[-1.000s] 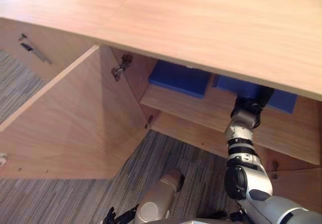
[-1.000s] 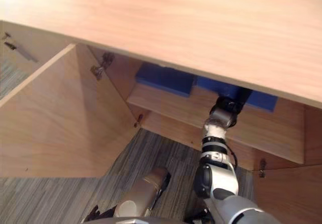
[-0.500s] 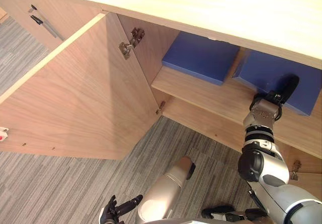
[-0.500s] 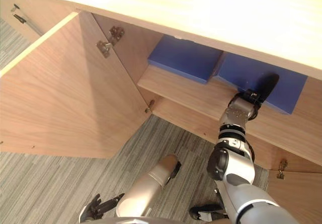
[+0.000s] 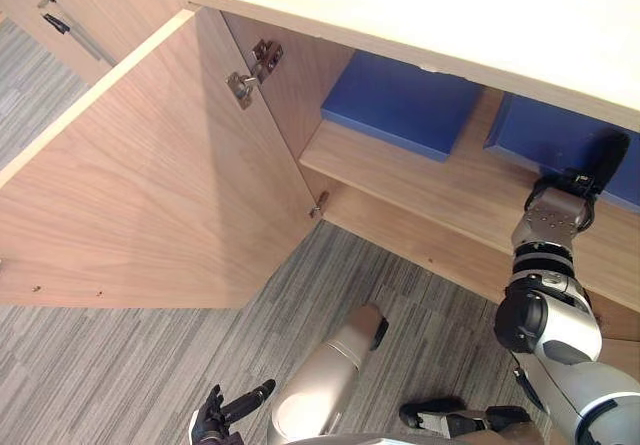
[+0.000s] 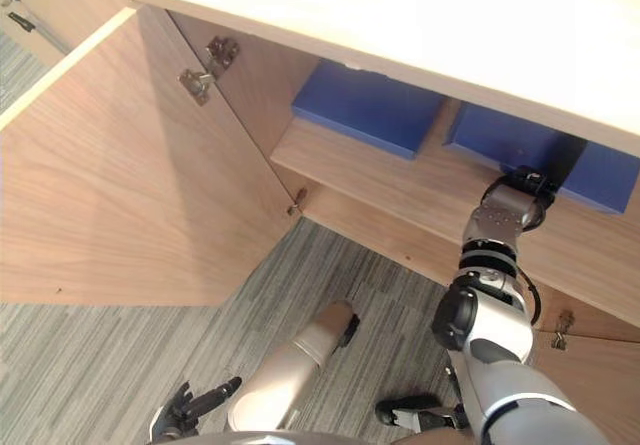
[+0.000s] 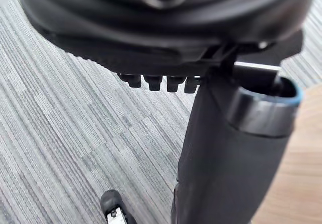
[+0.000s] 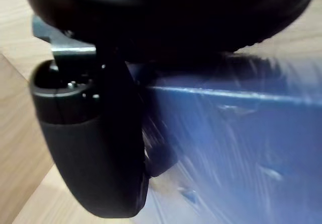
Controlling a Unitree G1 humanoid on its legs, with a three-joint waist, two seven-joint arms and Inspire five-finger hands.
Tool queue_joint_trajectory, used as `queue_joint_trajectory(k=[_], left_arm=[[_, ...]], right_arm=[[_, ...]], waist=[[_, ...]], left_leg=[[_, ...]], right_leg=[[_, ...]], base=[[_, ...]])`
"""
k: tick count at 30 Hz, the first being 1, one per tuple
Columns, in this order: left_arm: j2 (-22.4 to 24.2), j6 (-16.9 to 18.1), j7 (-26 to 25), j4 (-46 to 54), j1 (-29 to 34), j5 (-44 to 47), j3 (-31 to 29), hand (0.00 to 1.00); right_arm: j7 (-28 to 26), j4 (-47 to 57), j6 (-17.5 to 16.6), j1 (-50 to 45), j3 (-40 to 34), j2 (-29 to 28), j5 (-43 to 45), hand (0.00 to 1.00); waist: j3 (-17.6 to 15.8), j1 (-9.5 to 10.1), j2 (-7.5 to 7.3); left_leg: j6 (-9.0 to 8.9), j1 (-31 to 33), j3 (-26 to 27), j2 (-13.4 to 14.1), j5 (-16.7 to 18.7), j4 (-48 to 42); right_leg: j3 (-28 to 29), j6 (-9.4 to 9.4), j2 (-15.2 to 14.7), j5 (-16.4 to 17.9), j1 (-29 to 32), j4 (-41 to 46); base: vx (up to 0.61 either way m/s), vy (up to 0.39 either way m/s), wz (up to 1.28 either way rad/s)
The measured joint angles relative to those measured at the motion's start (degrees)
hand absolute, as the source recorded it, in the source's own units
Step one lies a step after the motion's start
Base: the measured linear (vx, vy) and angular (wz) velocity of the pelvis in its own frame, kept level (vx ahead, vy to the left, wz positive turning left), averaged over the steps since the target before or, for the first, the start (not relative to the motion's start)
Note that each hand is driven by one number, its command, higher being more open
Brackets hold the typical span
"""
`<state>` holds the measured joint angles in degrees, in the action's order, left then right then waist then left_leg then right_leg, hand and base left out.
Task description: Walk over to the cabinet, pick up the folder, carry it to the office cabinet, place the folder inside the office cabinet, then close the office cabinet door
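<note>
The office cabinet (image 5: 450, 15) stands open beneath a wide pale wooden top. Its door (image 5: 150, 195) is swung far out on the robot's left and hangs by metal hinges (image 5: 255, 65). The door's panel is well apart from the right hand and stands beyond the left hand's fingertips. Grey striped carpet (image 5: 120, 365) covers the floor under the left hand's fingers. Inside the cabinet a wooden shelf (image 5: 440, 190) runs across, and two flat blue things lie on it. The folder (image 5: 550, 135) lies on the right part of the shelf, directly under the right hand (image 5: 592, 168), which reaches in over it from the front. In the right wrist view the dark thumb (image 8: 95, 148) rests at the folder's near edge, with the blue cover (image 8: 241, 148) spreading past it. Whether this hand has hold of the folder cannot be told. A second blue folder (image 5: 400, 100) lies on the thumb side of the right hand, near the first but apart from it. The left hand (image 5: 215, 423) hangs low over the carpet. Its fingers (image 7: 156, 82) are loosely spread and its thumb (image 7: 226, 158) stands out, and they hold nothing.
</note>
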<state>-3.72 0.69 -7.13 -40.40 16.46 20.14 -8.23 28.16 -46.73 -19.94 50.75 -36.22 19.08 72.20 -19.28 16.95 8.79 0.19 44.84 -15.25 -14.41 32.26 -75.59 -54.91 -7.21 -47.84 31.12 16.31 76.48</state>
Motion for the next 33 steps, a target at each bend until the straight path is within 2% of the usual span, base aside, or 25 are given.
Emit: queue_joint_trajectory(k=[9,18,24,33], left_arm=[[-0.2,0.0,0.0,-1.0,-1.9,0.0,0.0,1.0],[-0.3,0.0,0.1,-1.3,-2.0,0.1,0.0,1.0],[-0.3,0.0,0.2,-1.5,-2.0,0.1,-0.5,1.0],[-0.3,0.0,1.8,-1.7,-2.0,0.0,-2.3,1.0]], right_arm=[[-0.9,-2.4,2.3,2.5,0.4,2.8,-0.1,1.0],[-3.1,-3.1,3.0,2.5,2.6,2.4,-0.1,1.0],[-4.2,-4.1,3.9,2.5,3.5,1.6,-0.2,1.0],[-9.5,-10.9,13.0,0.2,11.2,3.6,-7.6,1.0]], waist=[[-2.2,-0.57,0.05],[-2.1,-1.55,0.07],[-2.1,-1.64,0.04],[-1.5,-3.04,-1.22]], left_leg=[[-0.55,2.1,0.4,0.2,0.3,-2.2],[-0.68,1.8,0.6,1.1,0.4,-2.1],[-0.75,-0.6,1.2,2.2,0.3,0.3],[-1.34,-5.7,1.4,4.7,-2.0,9.5]], right_leg=[[1.9,0.78,-0.5,1.3,2.8,2.7],[2.5,1.3,0.0,1.6,3.2,2.6],[3.2,1.38,0.8,1.4,2.7,0.7],[1.5,1.67,4.8,-1.4,0.5,-7.6]], base=[[0.0,0.039,-0.02],[0.0,0.017,-0.04],[0.03,-0.005,-0.09],[0.08,-0.026,-0.1]])
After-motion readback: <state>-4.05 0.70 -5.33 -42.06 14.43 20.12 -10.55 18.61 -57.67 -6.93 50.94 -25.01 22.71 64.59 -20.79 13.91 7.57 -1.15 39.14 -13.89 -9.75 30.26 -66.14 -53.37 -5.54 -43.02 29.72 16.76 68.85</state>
